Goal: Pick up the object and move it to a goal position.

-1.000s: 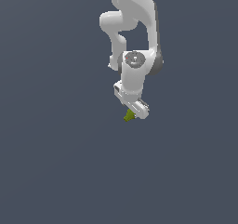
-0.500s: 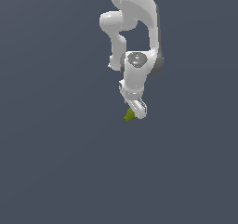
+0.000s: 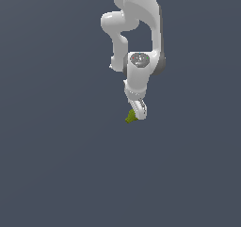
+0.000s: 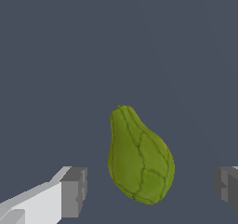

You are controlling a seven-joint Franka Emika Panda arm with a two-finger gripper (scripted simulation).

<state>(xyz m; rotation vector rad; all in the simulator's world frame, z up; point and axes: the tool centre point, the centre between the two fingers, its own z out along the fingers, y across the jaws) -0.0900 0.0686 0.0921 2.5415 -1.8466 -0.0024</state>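
Object (image 4: 140, 158): a green, ribbed, pear-shaped lump lying on the flat grey bench (image 3: 56, 174), narrow end pointing to roughly 11 o'clock in the wrist view. In the exterior view it shows as a small olive patch at about 7 o'clock of the gripper (image 3: 138, 109), partly covered by it.

Gripper: fingers (image 4: 73, 192) set wide, one pad on each side of the object with clear gaps on both sides; no contact seen.

Change noted: over the last second the wrist has rotated, the hand turning from a broadside pose to a narrower, end-on one, and it has stayed at about the same height.

Assessment: alignment appears roughly complete but the descent does not, with the object bracketed across its broad end. Lowering the open gripper around the object is the step in hand; closing, lifting and carrying to the goal remain undone.
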